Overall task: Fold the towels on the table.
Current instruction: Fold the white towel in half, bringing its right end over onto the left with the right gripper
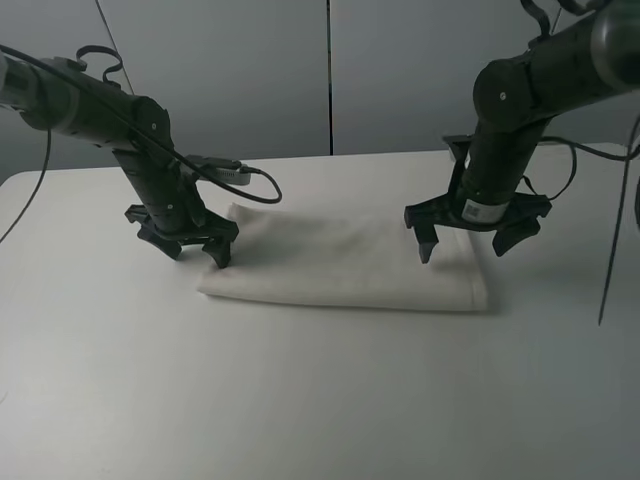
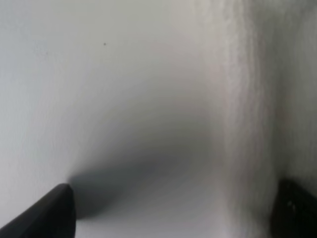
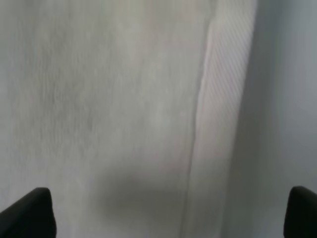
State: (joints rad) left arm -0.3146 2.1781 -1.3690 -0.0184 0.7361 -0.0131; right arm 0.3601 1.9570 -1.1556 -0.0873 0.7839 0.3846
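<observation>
A white sticker above the right pincer bears unreadable print.

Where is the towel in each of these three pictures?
Exterior high: the towel lies mid-picture, between the left gripper and the right gripper.
Left wrist: the towel is a fuzzy strip along one side of the picture.
Right wrist: the towel fills most of the picture.
Shared landmark: the bare table beside the towel's edge shows in every view.
</observation>
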